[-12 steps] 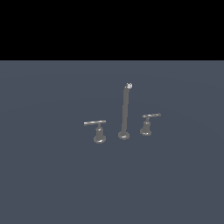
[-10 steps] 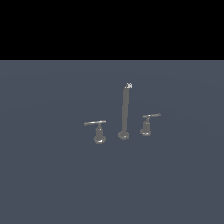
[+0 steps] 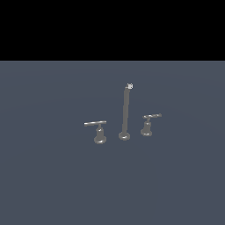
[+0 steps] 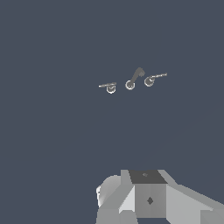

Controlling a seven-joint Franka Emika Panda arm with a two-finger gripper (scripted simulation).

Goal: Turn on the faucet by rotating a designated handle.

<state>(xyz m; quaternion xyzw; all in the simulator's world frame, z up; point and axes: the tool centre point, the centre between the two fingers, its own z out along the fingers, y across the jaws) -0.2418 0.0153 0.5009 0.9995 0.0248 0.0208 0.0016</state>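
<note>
The faucet (image 3: 125,115) looks like dull grey metal, smooth, with soft highlights on its 3 flared bases and a paler, shinier tip. The handle (image 3: 149,124) has the same brushed sheen. The ground surface (image 3: 52,176) is matt slate-blue, flat and untextured.

A plain dark blue-grey floor (image 3: 52,184) stretches beneath a black backdrop (image 3: 112,26).
</note>
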